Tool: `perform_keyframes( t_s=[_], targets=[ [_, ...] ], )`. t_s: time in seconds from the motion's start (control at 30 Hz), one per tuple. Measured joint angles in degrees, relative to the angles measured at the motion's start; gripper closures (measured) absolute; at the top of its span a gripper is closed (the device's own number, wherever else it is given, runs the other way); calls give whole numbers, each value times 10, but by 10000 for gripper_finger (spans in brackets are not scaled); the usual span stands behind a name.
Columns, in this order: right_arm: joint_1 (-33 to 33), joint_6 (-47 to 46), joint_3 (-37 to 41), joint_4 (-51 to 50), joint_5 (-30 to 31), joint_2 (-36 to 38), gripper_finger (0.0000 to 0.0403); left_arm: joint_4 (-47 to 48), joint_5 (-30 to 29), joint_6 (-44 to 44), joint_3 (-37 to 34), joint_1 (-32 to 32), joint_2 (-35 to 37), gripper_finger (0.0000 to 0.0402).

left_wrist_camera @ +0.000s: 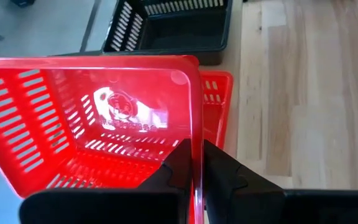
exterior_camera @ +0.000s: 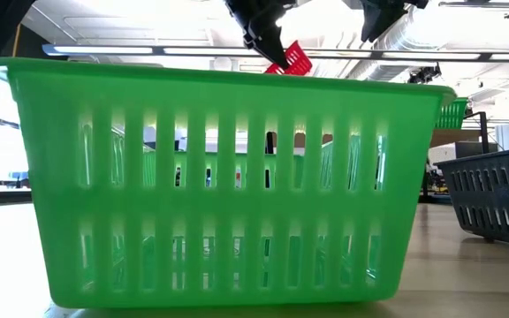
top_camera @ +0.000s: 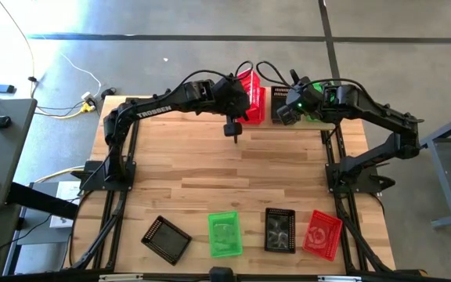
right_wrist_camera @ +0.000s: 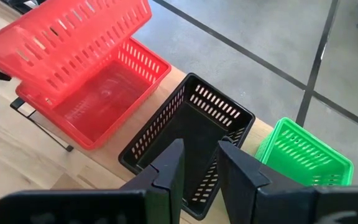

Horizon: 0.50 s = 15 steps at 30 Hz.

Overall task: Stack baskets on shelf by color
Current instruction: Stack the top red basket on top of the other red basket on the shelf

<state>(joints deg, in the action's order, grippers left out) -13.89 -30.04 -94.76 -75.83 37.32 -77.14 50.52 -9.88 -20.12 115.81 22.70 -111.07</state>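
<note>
My left gripper (top_camera: 243, 102) is shut on a red basket (top_camera: 250, 88), holding it tilted over a second red basket (right_wrist_camera: 104, 99) that stands on the shelf (top_camera: 319, 123) at the far edge. Beside that one stand a black basket (right_wrist_camera: 191, 130) and a green basket (right_wrist_camera: 303, 152). My right gripper (right_wrist_camera: 201, 168) hovers open over the black basket with nothing between its fingers. Several more baskets rest on their bases along the near edge: black (top_camera: 167, 237), green (top_camera: 225, 233), black (top_camera: 279, 229), red (top_camera: 322, 233). My left gripper pinches one end wall of the red basket at its rim (left_wrist_camera: 196, 146), one finger inside the basket and one outside. The fingers come slanting from the table's left. The basket is tilted above the second red basket (left_wrist_camera: 217, 106); whether the two touch, I cannot tell.
The shelf's thin black frame (right_wrist_camera: 42, 124) stands on the wood tabletop (top_camera: 233, 180), whose middle is bare. In the low view the near green basket (exterior_camera: 228, 185) fills the foreground, with a black basket (exterior_camera: 493, 199) to its right. Beyond the far edge is concrete floor.
</note>
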Motion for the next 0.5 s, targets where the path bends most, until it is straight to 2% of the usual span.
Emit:
perform_keyframes(
  t_s=[0.33,0.5],
  targets=[
    [0,0,0,0,0,0,324,-2,17,0,0,-5,0,383],
    [0,0,0,0,-6,0,324,-3,17,-11,0,-10,0,360]
  ],
)
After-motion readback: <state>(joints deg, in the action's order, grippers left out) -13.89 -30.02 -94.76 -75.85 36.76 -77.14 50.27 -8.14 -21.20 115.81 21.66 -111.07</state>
